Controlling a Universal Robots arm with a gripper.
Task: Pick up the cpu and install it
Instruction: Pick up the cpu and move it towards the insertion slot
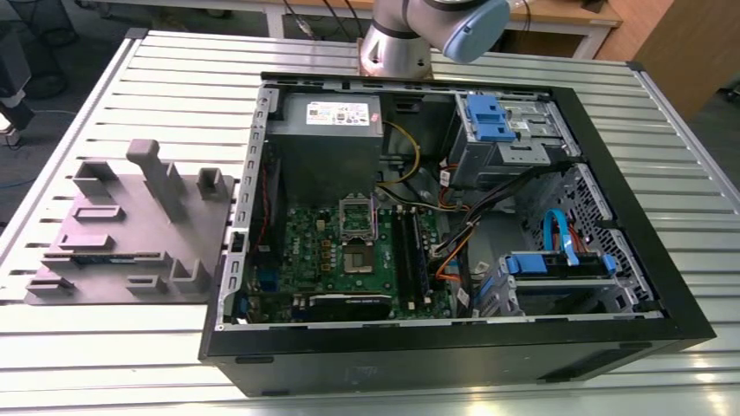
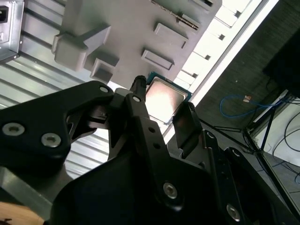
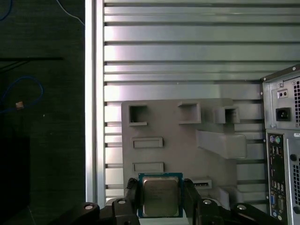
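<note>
Pinching the cpu (image 3: 161, 199) w/ the gripper (image 3: 161, 187): 2 fingers (image 3: 132, 192) pressed on opp. edges, silver top facing both wrist cams. Square chip, so no long axis; held w/ sides parallel to the fingers, centred btwn tips, touching both. Looks well clear of grey fixture tray (image 3: 173, 131) behind it. In exterior view, arm (image 1: 445, 22) at far edge of pc case (image 1: 463, 347), green board (image 1: 310, 247) inside.
</note>
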